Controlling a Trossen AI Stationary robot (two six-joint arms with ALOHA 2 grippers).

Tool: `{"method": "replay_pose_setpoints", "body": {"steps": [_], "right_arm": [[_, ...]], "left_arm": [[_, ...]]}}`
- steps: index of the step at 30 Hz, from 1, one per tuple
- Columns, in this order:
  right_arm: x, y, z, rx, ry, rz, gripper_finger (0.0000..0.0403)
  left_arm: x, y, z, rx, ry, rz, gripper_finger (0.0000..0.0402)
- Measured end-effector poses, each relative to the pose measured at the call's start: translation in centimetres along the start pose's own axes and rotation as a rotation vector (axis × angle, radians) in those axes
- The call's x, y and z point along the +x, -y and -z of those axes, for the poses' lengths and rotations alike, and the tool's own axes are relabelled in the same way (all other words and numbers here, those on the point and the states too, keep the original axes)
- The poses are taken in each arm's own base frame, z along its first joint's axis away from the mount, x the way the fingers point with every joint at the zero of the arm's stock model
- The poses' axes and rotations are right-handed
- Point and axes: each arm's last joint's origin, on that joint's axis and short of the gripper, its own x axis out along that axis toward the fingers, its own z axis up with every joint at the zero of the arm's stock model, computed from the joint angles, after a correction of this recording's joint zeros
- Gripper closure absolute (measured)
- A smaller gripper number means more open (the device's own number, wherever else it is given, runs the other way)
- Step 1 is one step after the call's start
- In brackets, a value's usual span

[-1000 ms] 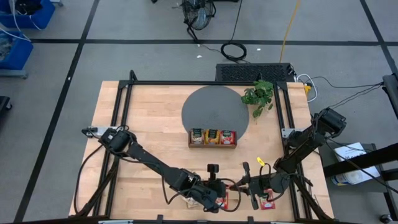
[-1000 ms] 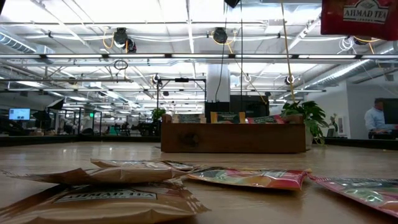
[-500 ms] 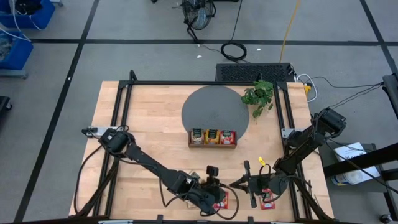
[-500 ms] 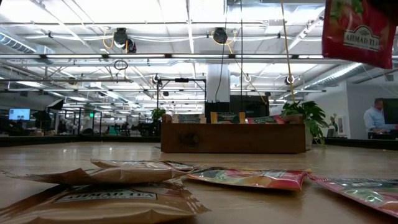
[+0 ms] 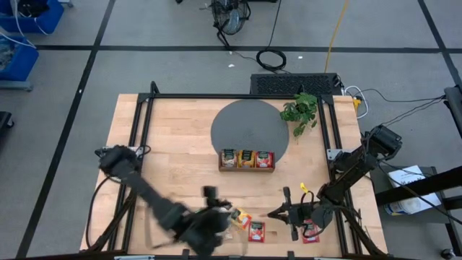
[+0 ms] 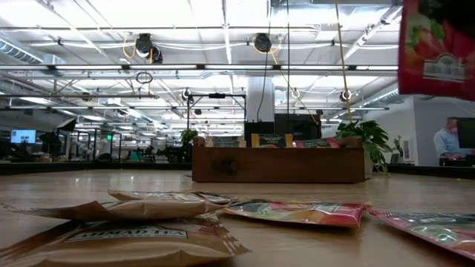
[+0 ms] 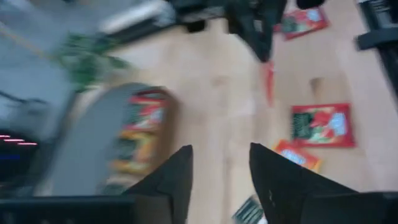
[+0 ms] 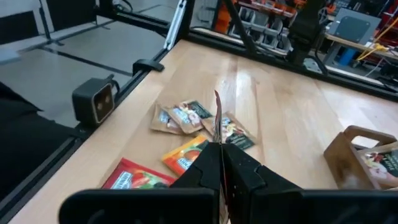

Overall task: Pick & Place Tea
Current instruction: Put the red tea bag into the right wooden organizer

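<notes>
My right gripper (image 5: 273, 214) hovers over the table's near right part, shut on a red tea sachet (image 6: 438, 48) that shows edge-on in the right wrist view. My left gripper (image 5: 220, 222) is blurred near the front edge, left of the loose sachets, and its fingers stand open (image 7: 221, 174) with nothing between them. Lying flat on the table are a red sachet (image 5: 255, 231), an orange one (image 5: 240, 217), beige-green ones (image 8: 180, 117) and another red one (image 5: 310, 231). The wooden tray (image 5: 247, 159) holds sachets upright. My right gripper pinches the red sachet's edge (image 8: 217, 134) between its two fingers. The fingers come almost level from the table's right side. The sachet sticks out beyond the fingertips, standing upright on edge and lifted clear of the table.
A grey round mat (image 5: 249, 130) lies behind the tray, with a small potted plant (image 5: 302, 110) at its right. A black frame (image 5: 216, 96) runs around the tabletop. A small camera block (image 8: 95, 99) sits at the front edge.
My left gripper has pulled away from my right gripper, going up and toward the table's left edge, and is blurred by the move. The red sachet stays with my right gripper; in the low view it has tipped and hangs lower.
</notes>
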Motion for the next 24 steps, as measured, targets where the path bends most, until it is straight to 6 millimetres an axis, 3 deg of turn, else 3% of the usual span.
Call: {"method": "replay_pose_setpoints", "body": {"steps": [2, 6, 11, 14, 17, 22, 24], "right_arm": [[-0.1, -0.1, 0.0, 0.0, 0.004, -0.004, 0.0403], [0.0, -0.1, 0.0, 0.001, 0.004, -0.005, 0.0403], [0.2, 0.2, -0.1, 0.011, 0.009, 0.003, 0.0403], [0.4, 0.4, -0.1, 0.013, 0.006, -0.01, 0.0403], [0.5, 0.6, -0.1, 0.014, -0.001, 0.002, 0.0403], [0.6, 1.0, 0.3, 0.006, -0.013, 0.012, 0.0403], [0.7, 1.2, 0.5, 0.005, -0.018, 0.022, 0.0403]], "left_arm": [[-2.9, 0.6, 0.8, 0.016, 0.043, -0.06, 0.0268], [-6.7, 1.2, 2.8, 0.002, 0.126, -0.097, 0.0314], [-7.8, -0.5, 7.1, -0.092, 0.154, -0.143, 0.0369], [-6.6, -1.7, 10.6, -0.172, 0.189, -0.178, 0.0395], [-4.5, -2.1, 14.2, -0.252, 0.227, -0.164, 0.039], [-0.8, -2.4, 17.1, -0.267, 0.337, 0.031, 0.0388], [0.2, -2.9, 17.2, -0.257, 0.431, 0.183, 0.0396]]}}
